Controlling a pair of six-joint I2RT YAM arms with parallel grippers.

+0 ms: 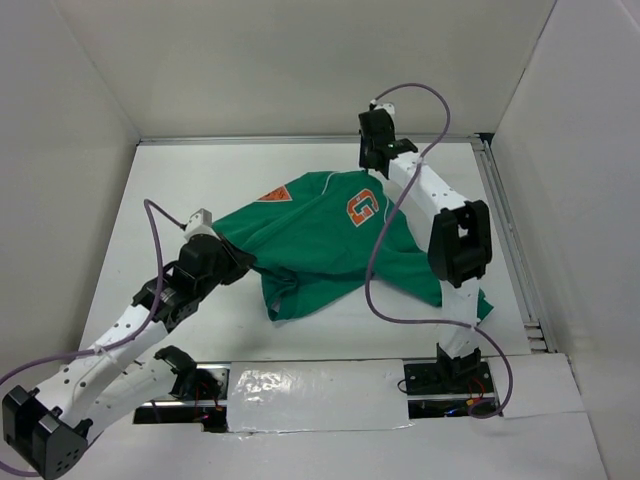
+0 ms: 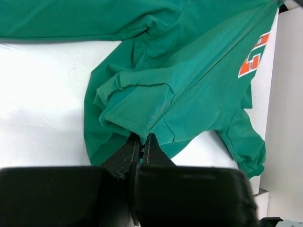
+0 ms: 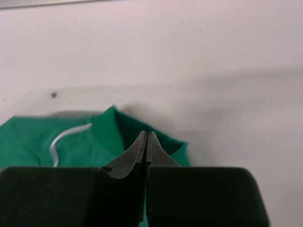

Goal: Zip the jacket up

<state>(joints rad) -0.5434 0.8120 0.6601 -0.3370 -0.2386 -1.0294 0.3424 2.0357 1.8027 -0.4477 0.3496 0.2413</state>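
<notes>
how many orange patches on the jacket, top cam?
2. The G patch sits on the chest of the jacket, near the collar. The triangular patch is further left, by the far edge. The bunched folds could hide more.

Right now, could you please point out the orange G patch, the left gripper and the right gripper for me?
orange G patch (image 1: 362,207): top view, middle of the letter.
left gripper (image 2: 140,138): left wrist view, midway between its fingertips.
right gripper (image 3: 146,135): right wrist view, midway between its fingertips.
</notes>
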